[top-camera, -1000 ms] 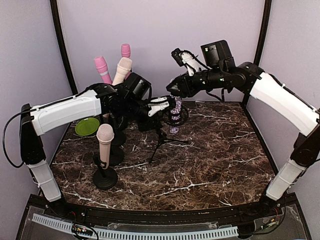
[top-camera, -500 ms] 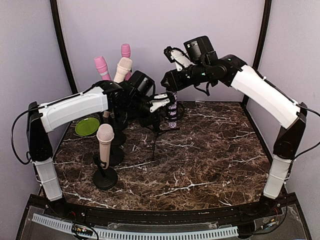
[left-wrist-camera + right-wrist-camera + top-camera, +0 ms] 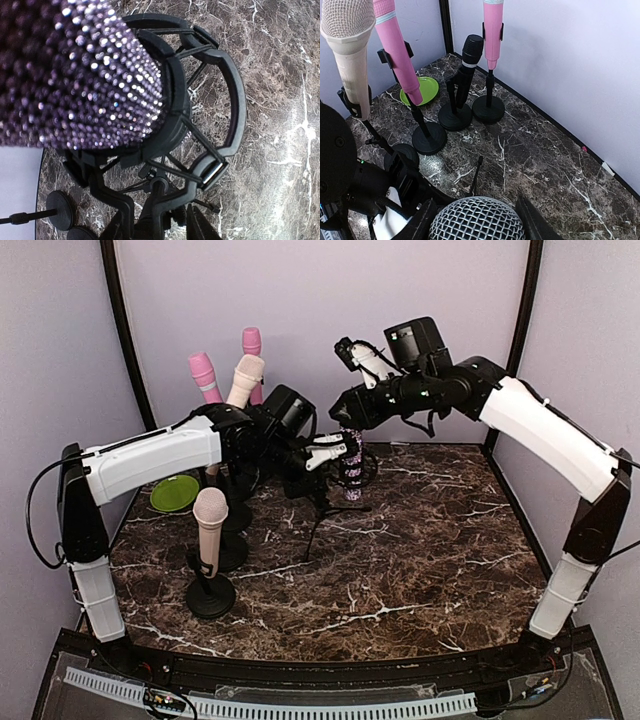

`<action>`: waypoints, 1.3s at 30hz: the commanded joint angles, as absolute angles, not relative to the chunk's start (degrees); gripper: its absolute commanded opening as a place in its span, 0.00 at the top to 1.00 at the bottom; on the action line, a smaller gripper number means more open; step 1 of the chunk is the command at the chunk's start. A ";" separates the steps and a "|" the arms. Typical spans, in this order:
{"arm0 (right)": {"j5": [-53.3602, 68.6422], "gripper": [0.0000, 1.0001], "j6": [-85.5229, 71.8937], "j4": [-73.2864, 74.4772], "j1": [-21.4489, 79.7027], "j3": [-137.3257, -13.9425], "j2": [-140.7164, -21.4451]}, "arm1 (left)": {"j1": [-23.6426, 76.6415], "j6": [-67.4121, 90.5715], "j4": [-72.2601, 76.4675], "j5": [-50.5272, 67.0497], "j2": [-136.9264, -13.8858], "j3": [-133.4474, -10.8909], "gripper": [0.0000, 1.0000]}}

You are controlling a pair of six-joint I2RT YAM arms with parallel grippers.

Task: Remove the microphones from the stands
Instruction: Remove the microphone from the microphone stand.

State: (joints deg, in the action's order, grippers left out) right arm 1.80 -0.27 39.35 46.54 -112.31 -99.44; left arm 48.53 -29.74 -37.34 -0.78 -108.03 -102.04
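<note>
A sparkly purple microphone (image 3: pixel 352 462) sits in the black ring mount (image 3: pixel 225 100) of a small tripod stand (image 3: pixel 322 520) at the middle back of the table. In the left wrist view its glittering body (image 3: pixel 75 75) fills the upper left and still passes into the ring. My left gripper (image 3: pixel 322 455) comes in from the left and is shut on the stand's stem just below the mount (image 3: pixel 160 227). My right gripper (image 3: pixel 350 425) reaches down from above. It is shut on the microphone's silver mesh head (image 3: pixel 477 222), with a finger on each side.
To the left stand several other microphones on round black bases: a beige one (image 3: pixel 210 525) nearest, two pink ones (image 3: pixel 205 375) (image 3: pixel 251 340), another beige one (image 3: pixel 246 375) and a black one (image 3: pixel 467 60). A green plate (image 3: pixel 175 492) lies at the left edge.
The right arm swung a little left with the microphone and stand, then back to the right; the left arm moved slightly right. The right arm rose and then dropped slightly. Both grips are unchanged.
</note>
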 commanded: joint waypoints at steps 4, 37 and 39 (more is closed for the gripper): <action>1.15 0.61 -5.50 22.45 49.58 -114.33 -92.46 | 47.18 -28.60 -42.11 -1.73 -112.80 -101.53 1.00; -0.29 0.60 -11.45 25.45 49.04 -106.95 -99.08 | 45.63 -16.32 -20.70 11.05 -94.61 -94.91 0.08; -0.26 0.60 -11.13 25.58 49.04 -106.96 -99.58 | 45.62 -16.38 -21.45 12.05 -93.95 -94.77 0.08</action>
State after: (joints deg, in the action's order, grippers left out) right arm -3.99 -10.81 27.73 48.21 -107.68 -98.74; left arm 45.52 -18.76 -28.77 8.16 -98.61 -94.37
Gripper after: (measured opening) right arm 0.489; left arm 0.922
